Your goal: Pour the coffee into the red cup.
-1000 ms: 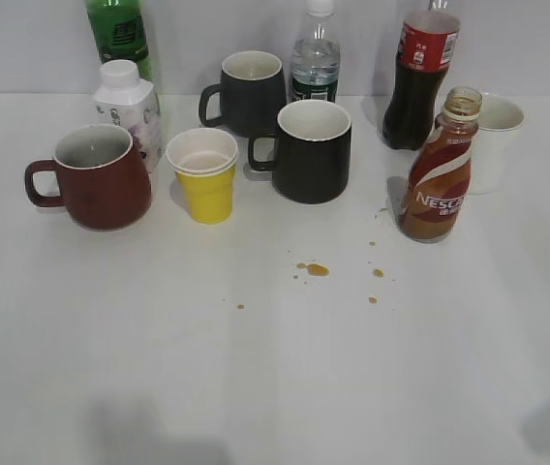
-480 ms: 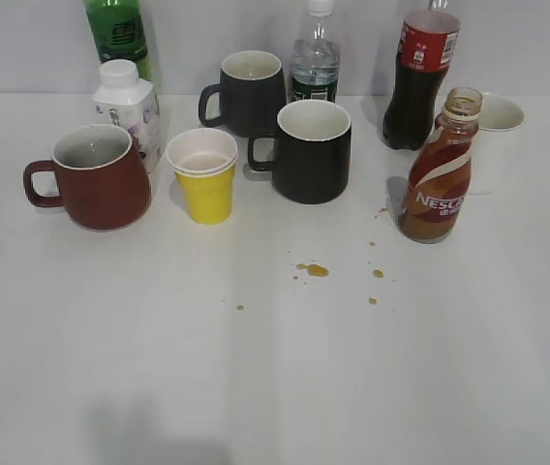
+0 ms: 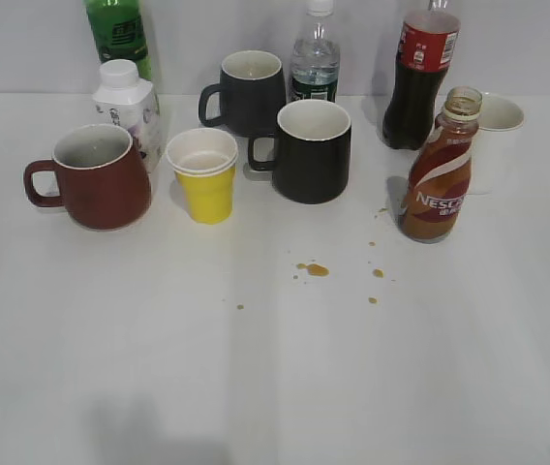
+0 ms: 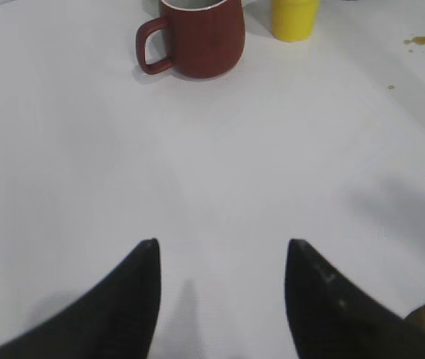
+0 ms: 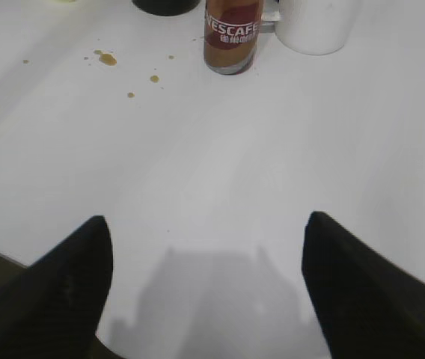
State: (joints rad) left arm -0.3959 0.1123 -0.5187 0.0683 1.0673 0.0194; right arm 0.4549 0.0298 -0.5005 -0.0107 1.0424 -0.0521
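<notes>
White matte tabletop, spotted with brown drips point(image 3: 316, 269). Uncapped and upright at the right stands the curvy, glossy-labelled Nescafe coffee bottle point(image 3: 439, 171); the glazed red cup point(image 3: 94, 177) sits well apart at the left, handle outward. Left gripper point(image 4: 220, 254) and right gripper point(image 5: 206, 239) hover, jaws apart and empty, each facing its own object.

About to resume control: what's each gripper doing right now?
Left gripper: open, empty, above bare table short of the red cup.
Right gripper: open wide, empty, short of the coffee.
</notes>
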